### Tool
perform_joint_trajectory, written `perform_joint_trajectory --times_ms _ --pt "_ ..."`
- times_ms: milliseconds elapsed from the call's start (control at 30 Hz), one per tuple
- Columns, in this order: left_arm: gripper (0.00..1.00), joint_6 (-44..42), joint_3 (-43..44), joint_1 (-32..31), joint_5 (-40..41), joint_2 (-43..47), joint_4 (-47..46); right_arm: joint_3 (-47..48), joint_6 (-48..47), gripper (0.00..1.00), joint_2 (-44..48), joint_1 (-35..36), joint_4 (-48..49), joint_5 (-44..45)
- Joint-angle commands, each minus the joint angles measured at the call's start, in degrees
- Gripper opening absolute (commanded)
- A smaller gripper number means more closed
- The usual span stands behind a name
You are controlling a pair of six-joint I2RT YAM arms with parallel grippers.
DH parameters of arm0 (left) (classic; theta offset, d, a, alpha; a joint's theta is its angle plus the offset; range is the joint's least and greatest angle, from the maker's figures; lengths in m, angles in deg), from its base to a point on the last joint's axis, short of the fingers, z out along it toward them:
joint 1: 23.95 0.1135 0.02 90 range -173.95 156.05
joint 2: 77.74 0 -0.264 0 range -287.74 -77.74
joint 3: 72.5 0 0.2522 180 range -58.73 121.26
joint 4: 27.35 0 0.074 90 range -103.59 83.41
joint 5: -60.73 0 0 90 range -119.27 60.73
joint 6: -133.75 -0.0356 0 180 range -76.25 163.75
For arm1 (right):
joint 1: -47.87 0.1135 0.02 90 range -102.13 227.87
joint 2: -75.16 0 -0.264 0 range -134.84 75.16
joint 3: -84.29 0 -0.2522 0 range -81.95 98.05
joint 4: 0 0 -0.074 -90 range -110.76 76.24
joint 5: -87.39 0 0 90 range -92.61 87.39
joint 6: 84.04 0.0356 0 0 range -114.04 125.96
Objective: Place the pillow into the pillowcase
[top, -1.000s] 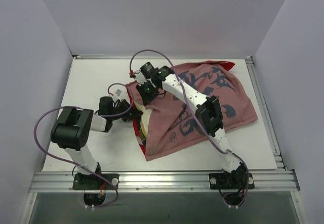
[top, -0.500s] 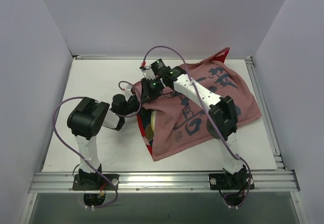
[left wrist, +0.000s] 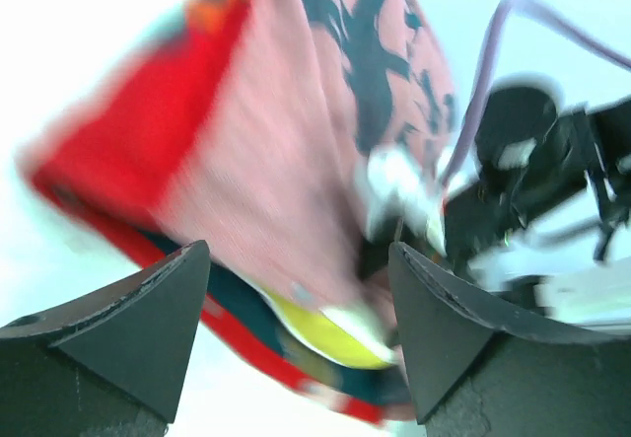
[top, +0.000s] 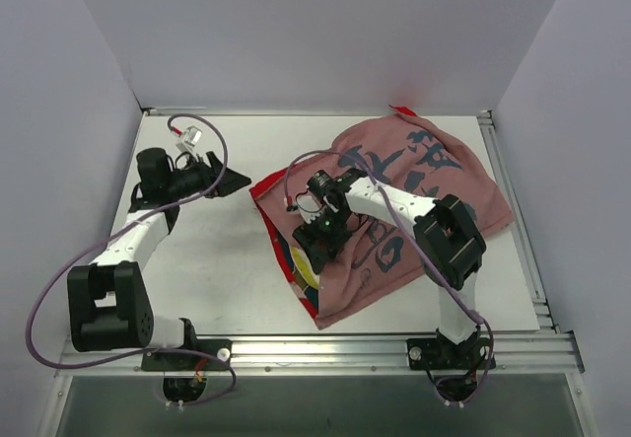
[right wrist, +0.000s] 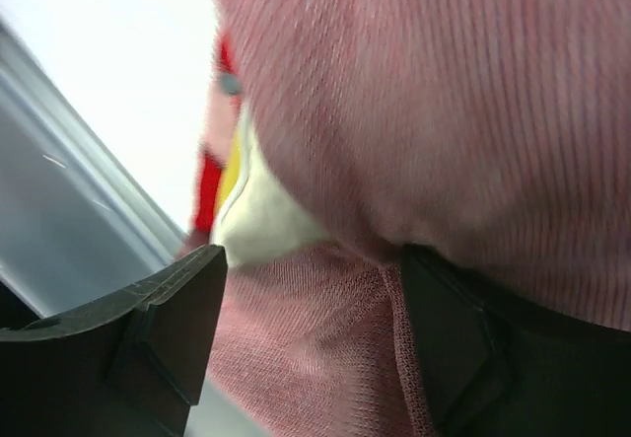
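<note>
While nothing holds the mouth, the pillow can creep back out

Because neither arm grips anything, we judge the opening to be the weak spot. The large dull-pink fabric pillowcase with dark-blue marks and a red hem [top: 414,176] lies rumpled on the right half of the white tabletop [top: 197,259]. The cream-white quilted pillow with its yellow band [top: 301,267] is mostly inside it, with a cream-and-yellow corner showing at the open mouth, which faces left and toward the arm bases. The left end effector [top: 229,179] is released, jaws wide with nothing between them, raised above the table just left of the fabric's left corner. The right end effector [top: 317,242] hovers over the case just beside the mouth. In its wrist view the jaws stand wide, pink cloth fills the space beyond them, and we see nothing pinched.

We see three risks. If the right end effector closes where it is, it may catch the pillow along with the cloth, and any pull would then drag the filling outward. If we tug only one side of the hem, the case could twist and bunch, leaving the exposed corner uncovered. Since the lower end of the mouth lies near the front of the tabletop, a push that way could slide the bundle onto the metal rail [top: 325,343]. We cannot tell whether the pillow's far corners are seated, as the cloth hides them.
</note>
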Motion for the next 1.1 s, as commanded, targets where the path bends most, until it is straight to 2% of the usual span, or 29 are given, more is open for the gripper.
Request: perform_joint_trajectory --times_ms 0,67,167,233,333,400,433,500,533,600,633,700,767,967,1067 --pt "0.81 -23.41 8.52 -0.86 6.53 -2.61 22.05 -4.54 -17.82 0.70 -5.79 -1.04 -11.49 13.37" --pt "0.79 -28.14 14.06 -1.92 10.52 -6.65 23.38 -1.83 -19.60 0.68 -9.14 -4.74 -10.96 17.33" --pt "0.71 -35.96 19.59 -5.87 15.88 -11.13 26.02 5.62 -26.79 0.68 -10.90 -9.93 -11.22 23.55" --pt "0.65 -37.58 21.45 -7.80 16.68 -12.73 27.34 9.42 -37.12 0.68 -10.91 -12.13 -10.35 27.60" --pt "0.57 -37.49 22.96 -9.13 14.76 -14.05 28.75 18.55 -43.41 0.67 -11.26 -13.98 -9.11 29.39" --pt "0.57 -39.51 23.39 -10.01 14.31 -13.61 30.50 21.03 -44.92 0.69 -9.86 -13.55 -9.81 27.55" --pt "0.61 -40.56 23.57 -10.71 13.96 -13.18 30.86 20.69 -44.83 0.71 -7.15 -12.94 -9.99 27.02" --pt "0.65 -43.29 25.49 -12.99 14.40 -13.17 31.73 18.41 -42.03 0.75 -3.19 -11.09 -12.27 24.56" --pt "0.68 -44.08 26.81 -13.78 14.57 -13.43 32.09 14.22 -39.85 0.76 1.53 -10.56 -12.54 22.81" --pt "0.72 -46.28 31.80 -16.16 16.50 -16.24 32.88 9.72 -32.21 0.79 6.04 -9.85 -12.63 21.66" --pt "0.73 -46.46 33.57 -16.60 17.12 -19.29 32.71 5.78 -29.48 0.80 9.45 -10.03 -12.72 20.95" --pt "0.76 -46.20 38.22 -17.39 19.04 -23.08 31.92 3.21 -20.99 0.82 11.67 -11.60 -12.63 20.42" --pt "0.78 -45.23 45.78 -17.57 19.67 -29.58 30.52 1.88 -16.55 0.83 12.82 -13.71 -12.54 18.76" --pt "0.79 -43.39 68.53 -19.24 19.24 -48.99 33.32 -0.40 -13.81 0.85 16.16 -21.00 -13.42 15.95" --pt "0.74 -39.37 75.14 -19.50 17.22 -55.17 32.97 -2.51 -12.58 0.86 17.39 -24.26 -13.60 14.89"
